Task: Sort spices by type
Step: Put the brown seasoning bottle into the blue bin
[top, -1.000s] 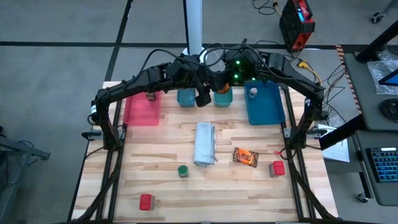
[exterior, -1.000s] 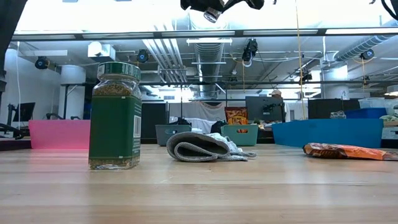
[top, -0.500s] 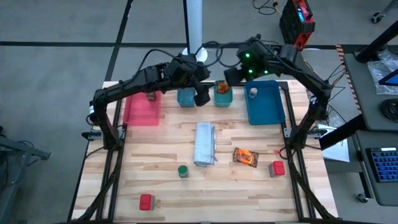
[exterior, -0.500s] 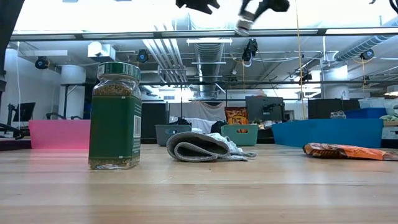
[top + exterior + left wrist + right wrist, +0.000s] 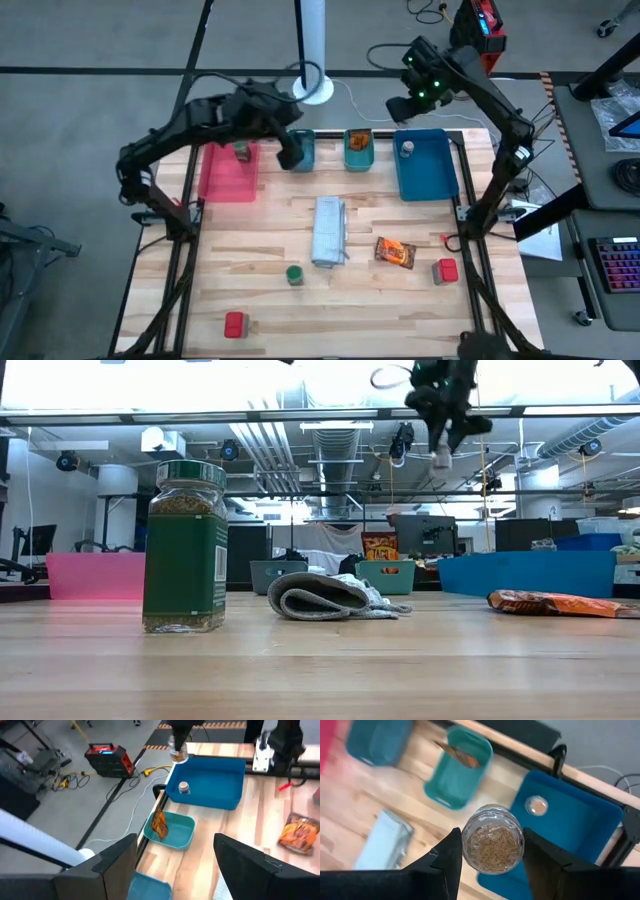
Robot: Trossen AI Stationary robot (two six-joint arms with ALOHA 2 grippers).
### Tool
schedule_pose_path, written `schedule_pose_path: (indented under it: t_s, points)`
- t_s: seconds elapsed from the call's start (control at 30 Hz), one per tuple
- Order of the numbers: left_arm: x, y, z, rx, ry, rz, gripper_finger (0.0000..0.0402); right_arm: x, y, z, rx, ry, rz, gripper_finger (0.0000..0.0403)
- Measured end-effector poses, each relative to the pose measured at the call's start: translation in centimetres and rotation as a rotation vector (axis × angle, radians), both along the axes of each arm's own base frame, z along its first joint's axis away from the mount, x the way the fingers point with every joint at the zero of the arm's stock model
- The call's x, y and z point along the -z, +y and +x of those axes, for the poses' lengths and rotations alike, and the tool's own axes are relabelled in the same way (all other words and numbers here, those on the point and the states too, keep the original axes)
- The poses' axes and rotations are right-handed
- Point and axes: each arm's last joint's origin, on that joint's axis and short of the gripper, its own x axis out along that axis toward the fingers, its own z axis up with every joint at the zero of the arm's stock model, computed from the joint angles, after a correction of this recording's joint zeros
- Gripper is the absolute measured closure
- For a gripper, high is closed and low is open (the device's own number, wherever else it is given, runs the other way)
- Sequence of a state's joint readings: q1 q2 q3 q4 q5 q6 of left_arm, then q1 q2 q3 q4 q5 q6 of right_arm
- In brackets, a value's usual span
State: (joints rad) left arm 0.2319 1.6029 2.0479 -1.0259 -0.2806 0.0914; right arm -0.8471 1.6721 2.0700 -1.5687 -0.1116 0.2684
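Two arms high at the tray row; right gripper (image 5: 492, 865) carries a jar (image 5: 493, 840), left gripper (image 5: 175, 865) empty.

Landmark: blue tray (image 5: 425, 165). Right gripper hangs above its far edge, fingers clamped on the jar's sides, jar bottom toward the wrist camera. One pale-lidded jar (image 5: 407, 149) sits inside the blue tray. Beside it, teal tray (image 5: 359, 152) holds an upright orange packet (image 5: 159, 824). Left gripper hovers over the next tray along, fingers spread wide, nothing between them. Pink tray (image 5: 228, 172), farthest from blue, holds a small jar. Nearer the front: grey bundle (image 5: 329, 232), second packet (image 5: 395, 252), red box (image 5: 446, 270), green-lidded jar (image 5: 294, 274), another red box (image 5: 234, 324).
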Motion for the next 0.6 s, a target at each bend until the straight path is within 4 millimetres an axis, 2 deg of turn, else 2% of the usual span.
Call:
schedule_pose_path:
  t_s: [0.13,0.23,0.43,0.6]
  points:
    - [-0.9,-0.4,-1.9,-0.050,-0.043,-0.059,0.0155,2.1,-1.5,-1.3,-0.010,0.028,0.069,0.0244]
    - [-1.5,-0.6,-3.1,-0.090,-0.062,-0.068,0.0155,3.1,-1.8,-1.8,-0.003,0.036,0.076,0.0244]
    - [-1.7,-0.7,-4.2,-0.173,-0.077,-0.083,0.0155,5.7,-0.4,-2.9,-0.001,0.017,0.060,0.0244]
    - [-1.9,-0.8,-4.5,-0.193,-0.105,-0.114,0.0155,10.4,1.0,-4.5,0.100,0.022,0.103,0.0244]
